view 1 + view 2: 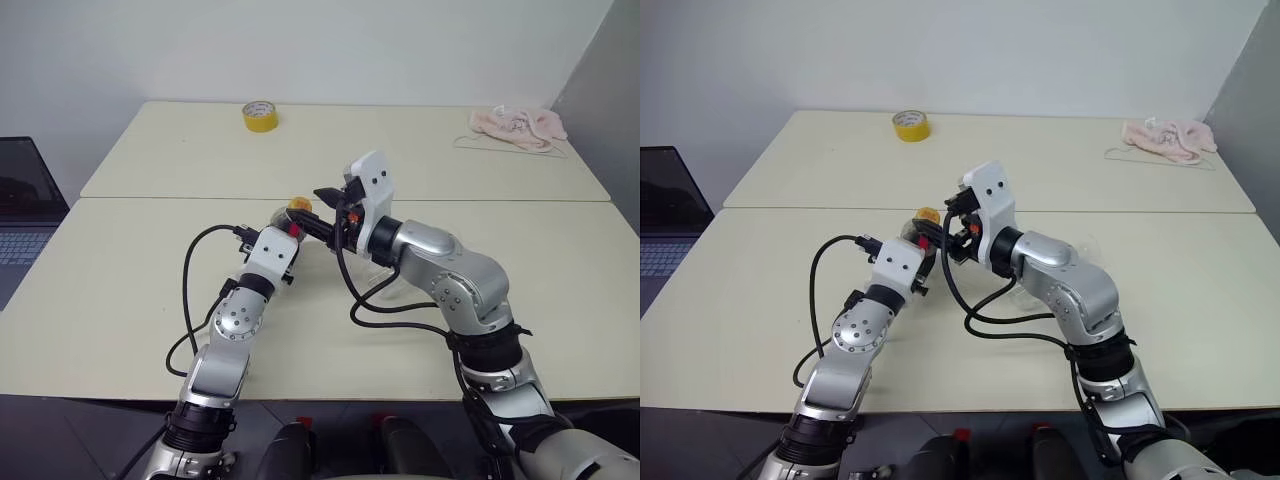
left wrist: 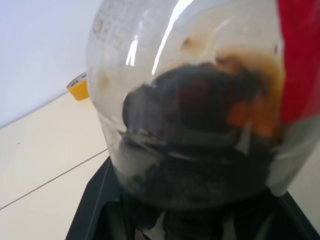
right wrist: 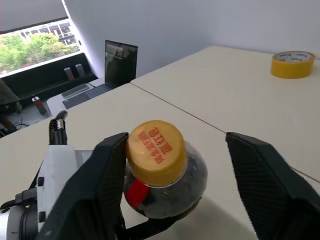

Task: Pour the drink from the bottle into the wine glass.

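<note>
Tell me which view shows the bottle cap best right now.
The right wrist view: the yellow cap sits large between the right gripper's open fingers, one finger beside it. Both eye views show it small behind the arms; the left wrist view shows the bottle's body.

Premises read as an office or robotics test room. Evidence: two plain cream tables butted edge to edge before a bare white wall, with an open laptop on a side desk. A window gives onto trees, and a yellow tape roll and a pink cloth lie on the far table.
</note>
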You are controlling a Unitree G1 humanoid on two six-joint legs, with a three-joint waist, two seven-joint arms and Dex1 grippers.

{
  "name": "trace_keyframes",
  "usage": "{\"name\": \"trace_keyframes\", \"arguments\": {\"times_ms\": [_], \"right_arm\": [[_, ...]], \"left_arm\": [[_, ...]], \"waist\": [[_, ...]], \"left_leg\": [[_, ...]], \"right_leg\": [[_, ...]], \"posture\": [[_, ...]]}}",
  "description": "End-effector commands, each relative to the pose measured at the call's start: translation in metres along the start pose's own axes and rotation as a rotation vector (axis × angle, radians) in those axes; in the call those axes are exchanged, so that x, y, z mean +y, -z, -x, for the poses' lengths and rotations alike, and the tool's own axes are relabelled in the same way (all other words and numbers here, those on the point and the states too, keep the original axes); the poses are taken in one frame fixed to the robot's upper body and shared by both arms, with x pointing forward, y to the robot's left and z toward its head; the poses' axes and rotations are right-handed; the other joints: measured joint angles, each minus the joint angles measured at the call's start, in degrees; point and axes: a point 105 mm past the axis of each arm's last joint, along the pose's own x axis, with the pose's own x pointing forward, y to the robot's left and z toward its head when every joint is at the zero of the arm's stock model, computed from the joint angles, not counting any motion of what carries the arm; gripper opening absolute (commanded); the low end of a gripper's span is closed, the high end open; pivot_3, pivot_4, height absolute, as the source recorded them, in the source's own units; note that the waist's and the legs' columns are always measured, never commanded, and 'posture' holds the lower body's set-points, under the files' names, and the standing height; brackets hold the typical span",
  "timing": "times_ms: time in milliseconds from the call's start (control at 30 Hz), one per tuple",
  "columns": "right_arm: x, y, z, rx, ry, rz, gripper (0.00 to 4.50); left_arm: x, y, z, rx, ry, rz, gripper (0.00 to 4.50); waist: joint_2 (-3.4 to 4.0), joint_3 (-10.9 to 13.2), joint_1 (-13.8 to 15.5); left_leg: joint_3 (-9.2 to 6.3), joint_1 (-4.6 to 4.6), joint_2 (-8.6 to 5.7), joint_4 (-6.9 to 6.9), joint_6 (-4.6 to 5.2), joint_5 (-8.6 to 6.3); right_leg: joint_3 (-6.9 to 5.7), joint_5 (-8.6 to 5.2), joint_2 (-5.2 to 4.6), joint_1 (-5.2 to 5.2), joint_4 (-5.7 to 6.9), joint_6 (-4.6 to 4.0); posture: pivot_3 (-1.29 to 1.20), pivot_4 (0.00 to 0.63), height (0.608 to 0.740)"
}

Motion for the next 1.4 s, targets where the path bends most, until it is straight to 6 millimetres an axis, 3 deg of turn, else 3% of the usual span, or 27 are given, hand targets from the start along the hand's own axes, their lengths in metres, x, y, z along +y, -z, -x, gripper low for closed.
{"name": "trace_keyframes", "arguments": {"times_ms": [33,100,133,267,500,633,800,1067,1300,1367,1400], "right_arm": [[0.0,-0.018,0.001,-0.058,0.005,0.059,1.91],[0.001,-0.018,0.001,-0.058,0.003,0.069,1.29],[0.001,-0.019,0.002,-0.059,0.002,0.074,1.26],[0.005,-0.026,0.006,-0.081,-0.038,0.164,1.26],[0.023,-0.037,0.031,-0.113,-0.298,0.35,1.26],[0.03,-0.038,0.044,-0.111,-0.431,0.392,1.26],[0.037,-0.041,0.054,-0.114,-0.569,0.443,1.26],[0.042,-0.036,0.061,-0.099,-0.637,0.378,1.26],[0.035,-0.037,0.058,-0.116,-0.544,0.339,3.66],[0.029,-0.041,0.056,-0.142,-0.467,0.324,4.38],[0.026,-0.042,0.054,-0.149,-0.419,0.305,4.5]], "left_arm": [[0.005,-0.017,0.0,-0.072,-0.028,-0.016,1.82],[0.006,-0.017,0.0,-0.074,-0.031,-0.012,1.82],[0.006,-0.017,0.0,-0.075,-0.031,-0.01,1.8],[0.004,-0.021,0.002,-0.079,0.015,0.024,1.48],[0.002,-0.021,0.018,-0.061,0.311,0.091,1.08],[0.011,-0.021,0.026,-0.055,0.429,0.134,1.01],[0.007,-0.02,0.041,-0.034,0.622,0.207,0.99],[0.001,-0.023,0.042,-0.045,0.621,0.236,0.98],[0.004,-0.028,0.033,-0.09,0.469,0.251,0.89],[0.013,-0.029,0.027,-0.106,0.345,0.294,0.88],[0.018,-0.027,0.024,-0.107,0.277,0.264,0.88]], "waist": [[0.0,0.0,0.0],[0.0,0.0,0.0],[0.0,0.0,0.0],[0.0,0.0,0.0],[0.02,0.0,-0.1],[0.03,0.0,-0.1],[0.03,0.0,-0.1],[0.03,0.0,0.0],[0.03,0.1,-0.1],[0.03,0.0,0.1],[0.02,0.0,0.1]], "left_leg": [[0.0,0.0,0.0,0.0,0.0,0.0],[0.0,0.0,0.0,0.0,0.0,0.0],[0.0,0.0,0.0,0.0,0.0,0.0],[0.0,0.0,0.0,0.0,0.0,0.0],[0.0,-0.01,0.0,-0.02,0.01,0.0],[-0.01,0.01,0.01,-0.02,0.02,-0.01],[-0.02,0.0,0.02,-0.01,0.02,-0.01],[-0.05,0.0,0.02,0.0,0.02,-0.01],[-0.05,0.0,0.04,-0.02,0.03,-0.01],[-0.05,-0.01,0.04,0.01,0.03,-0.01],[-0.04,-0.01,0.03,0.02,0.02,-0.01]], "right_leg": [[0.0,0.0,0.0,0.0,0.0,0.0],[-0.01,0.0,0.0,0.0,0.0,0.0],[0.0,0.0,0.0,0.0,0.0,0.0],[-0.01,0.0,0.0,0.0,0.0,0.0],[-0.03,0.0,0.0,0.01,-0.03,0.0],[-0.05,0.0,0.01,0.03,-0.03,0.0],[-0.04,-0.01,0.01,0.03,-0.04,0.0],[-0.05,0.0,0.0,0.04,-0.07,0.0],[-0.04,0.0,0.01,0.02,-0.04,-0.01],[-0.05,0.0,0.0,0.04,-0.05,0.0],[-0.03,0.0,-0.01,0.04,-0.06,0.0]], "posture": [[0.0,0.15,0.74],[0.0,0.15,0.74],[0.0,0.15,0.74],[0.0,0.15,0.74],[0.0,0.15,0.74],[0.0,0.15,0.74],[0.0,0.15,0.74],[0.0,0.15,0.74],[0.0,0.15,0.74],[0.0,0.15,0.74],[0.0,0.15,0.74]]}}
